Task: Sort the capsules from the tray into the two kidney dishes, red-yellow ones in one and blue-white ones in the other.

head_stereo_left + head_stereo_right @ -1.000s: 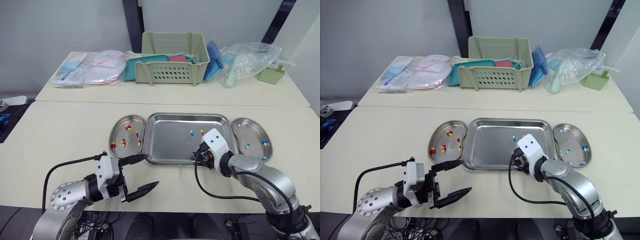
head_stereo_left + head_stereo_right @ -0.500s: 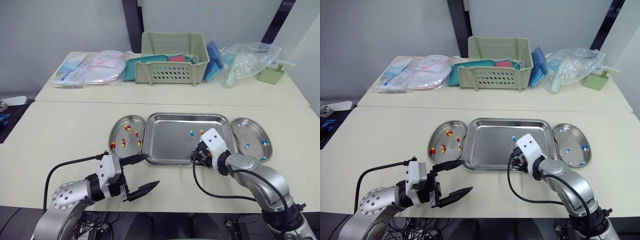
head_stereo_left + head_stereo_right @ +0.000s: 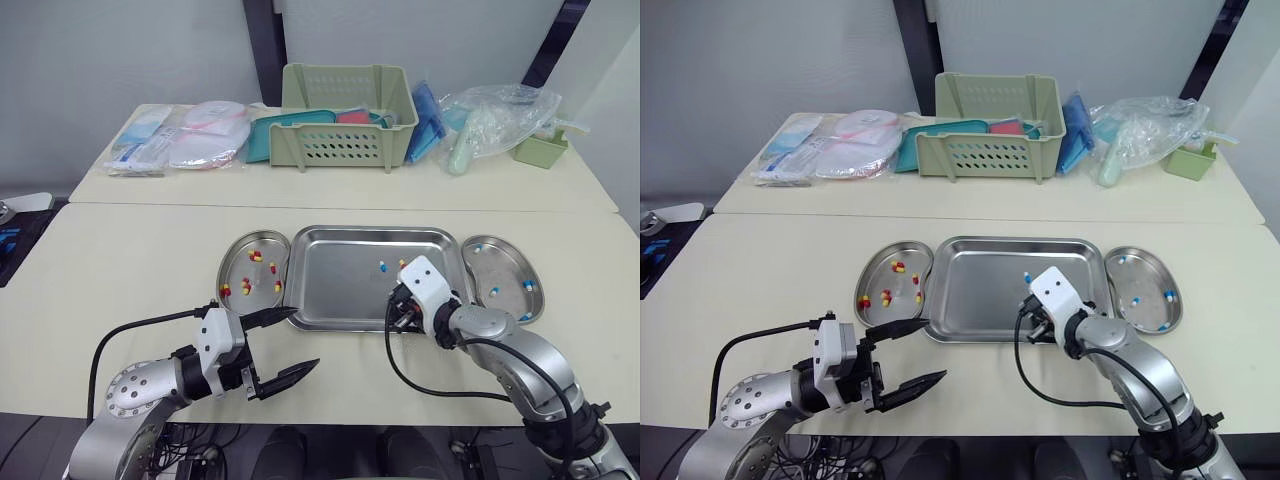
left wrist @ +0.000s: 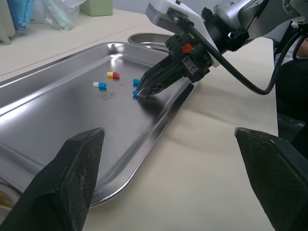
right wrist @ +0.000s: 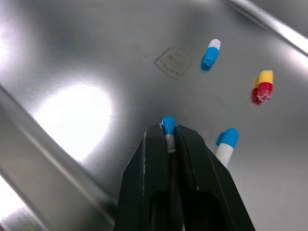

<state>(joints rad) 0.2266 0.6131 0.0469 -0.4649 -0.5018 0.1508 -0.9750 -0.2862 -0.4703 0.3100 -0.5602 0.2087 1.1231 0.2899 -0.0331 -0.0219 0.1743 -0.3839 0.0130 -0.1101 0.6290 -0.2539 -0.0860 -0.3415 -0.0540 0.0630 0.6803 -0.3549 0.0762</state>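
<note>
Blue-white capsule (image 5: 168,128) sat pinched between the closed fingers of the right gripper (image 5: 169,137), low over the tray (image 3: 340,285) toward its right side. Left gripper (image 3: 300,340) hung wide open and empty above the table (image 3: 120,270), in front of the tray.

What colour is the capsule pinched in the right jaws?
Blue and white: the capsule has a blue tip and white body, clearest in the right wrist view.
</note>
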